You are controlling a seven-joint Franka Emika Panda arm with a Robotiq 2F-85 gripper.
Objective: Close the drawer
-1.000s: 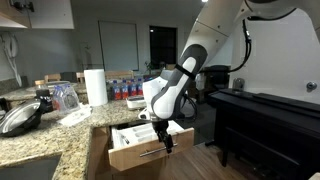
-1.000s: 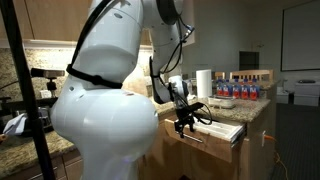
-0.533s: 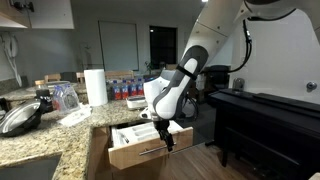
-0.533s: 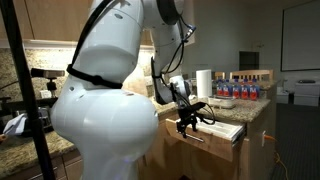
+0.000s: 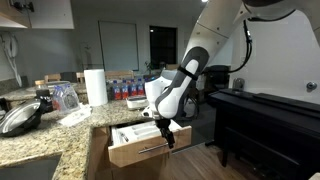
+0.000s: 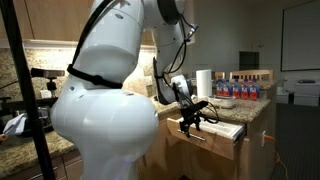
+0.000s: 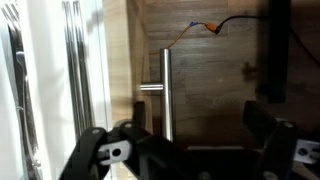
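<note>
The drawer (image 5: pixel 132 156) of light-brown wood stands pulled out from under the granite counter, with its white cutlery insert (image 5: pixel 133 133) showing. It also shows in an exterior view (image 6: pixel 218 131). In the wrist view its front (image 7: pixel 210 70) shows only as a narrow strip, with the silver bar handle (image 7: pixel 166 92) running vertically. My gripper (image 5: pixel 165 138) (image 6: pixel 188 122) is at the drawer's front by the handle. Its fingers (image 7: pixel 200 125) are spread, with the handle between them close to the left finger, and they hold nothing.
On the granite counter (image 5: pixel 50 140) are a paper towel roll (image 5: pixel 95 86), several bottles (image 5: pixel 128 90) and a pan lid (image 5: pixel 20 118). A black piano-like cabinet (image 5: pixel 270 115) stands beyond the drawer. The robot's white base (image 6: pixel 100 110) blocks much of that view.
My gripper has shifted slightly along the drawer front. The drawer stays pulled out about as far as before.
</note>
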